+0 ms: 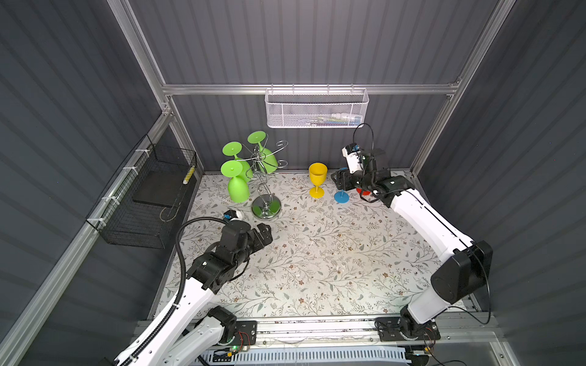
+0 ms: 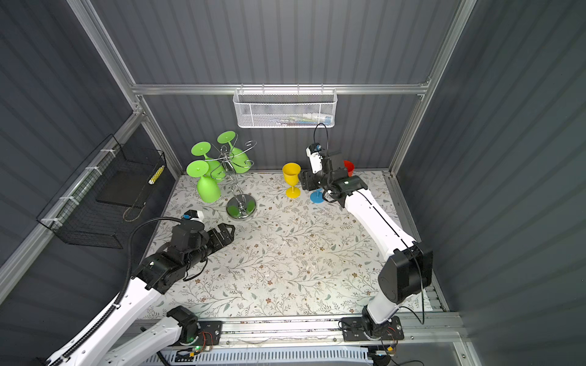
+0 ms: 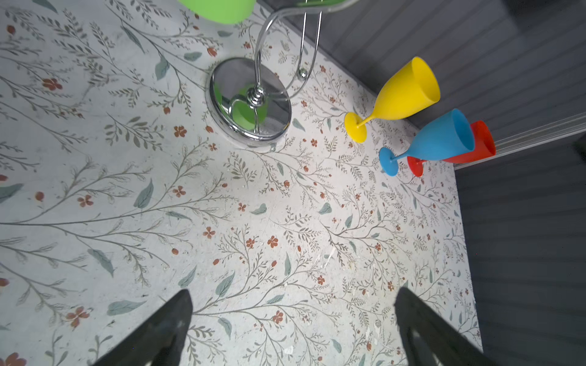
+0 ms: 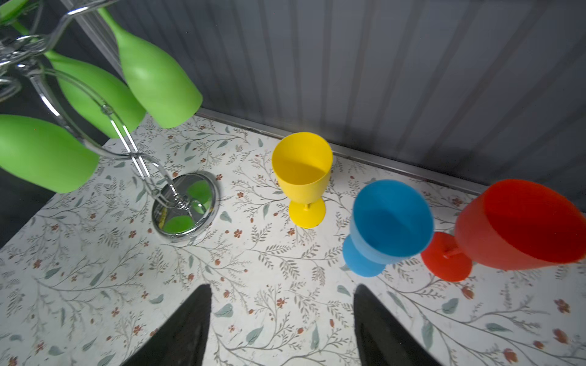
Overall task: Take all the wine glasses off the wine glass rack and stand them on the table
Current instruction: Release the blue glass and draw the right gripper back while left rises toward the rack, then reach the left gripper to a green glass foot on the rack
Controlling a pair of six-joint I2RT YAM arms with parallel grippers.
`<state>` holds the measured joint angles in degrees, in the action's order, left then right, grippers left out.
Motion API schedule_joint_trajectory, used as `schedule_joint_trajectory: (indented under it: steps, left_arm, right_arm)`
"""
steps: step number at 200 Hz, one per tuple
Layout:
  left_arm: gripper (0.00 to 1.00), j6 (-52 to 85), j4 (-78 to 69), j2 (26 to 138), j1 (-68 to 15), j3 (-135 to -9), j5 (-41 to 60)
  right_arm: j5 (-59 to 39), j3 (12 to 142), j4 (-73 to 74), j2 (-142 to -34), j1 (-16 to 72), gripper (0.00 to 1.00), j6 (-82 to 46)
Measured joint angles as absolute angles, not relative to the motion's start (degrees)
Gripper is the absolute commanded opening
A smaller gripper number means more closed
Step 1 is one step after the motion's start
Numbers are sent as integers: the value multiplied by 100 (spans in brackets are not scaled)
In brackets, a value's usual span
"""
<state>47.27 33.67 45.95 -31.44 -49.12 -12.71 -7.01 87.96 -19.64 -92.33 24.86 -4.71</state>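
Take the green wine glass (image 1: 237, 187), left of centre on the wine glass rack (image 1: 265, 207), by its bowl: looks light, stiff plastic (likely slick). Your left hand (image 3: 293, 290) and right hand (image 4: 282, 286): spread, empty.

The wine glass rack (image 4: 185, 206) is polished chrome wire, its round base mirror-bright enough to throw back green. The green wine glasses (image 4: 158, 79) look like smooth matt plastic, and so do the yellow glass (image 4: 301, 171), the blue glass (image 4: 391, 218) and the red glass (image 4: 523, 225). The table (image 3: 285, 221) wears a smooth floral-printed covering with a soft sheen and a few pale scratches. The far wall (image 4: 412, 79) is ribbed, matt grey, its frame rail (image 1: 301, 89) dull silvery metal. The fingers (image 4: 187, 329) of my right end effector (image 4: 280, 293) are matt black
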Motion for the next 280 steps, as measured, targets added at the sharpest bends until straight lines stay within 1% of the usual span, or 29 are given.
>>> schedule_joint_trajectory:
  steps: [28,69,92,117,130,150,171,203,226,280]
  left_arm:
    - [99,4644,3632,4724,-3000,-5592,-1181]
    - [99,4346,3905,5461,-2198,-6799,-779]
    - [99,4211,3944,5883,-1900,-7509,-615]
    - [97,4202,3922,6206,-1459,-7898,-215]
    - [95,4237,3876,6357,-1072,-7946,84]
    - [91,4399,3741,6595,-427,-7944,635]
    - [88,4619,3474,6722,12,-7918,1087]
    - [83,5035,2735,6729,301,-7644,1776]
    - [76,5428,2171,6761,478,-7303,2185]
    - [63,5944,1420,6947,655,-7046,2453]
  right_arm:
    - [-956,8291,-1380,-9013,2687,71,-600]
    - [-1284,7459,-534,-8514,2676,70,-705]
    - [-1422,6967,-71,-8224,2679,67,-709]
    - [-1575,6530,340,-8044,2679,63,-703]
    - [-1667,6375,502,-8007,2679,59,-705]
    - [-1911,6215,720,-7994,2676,56,-742]
    - [-2082,6104,899,-7944,2679,54,-768]
    - [-2281,6016,1116,-7780,2679,51,-860]
    - [-2368,6014,1247,-7721,2707,49,-902]
    - [-2449,6014,1267,-7719,2877,45,-904]
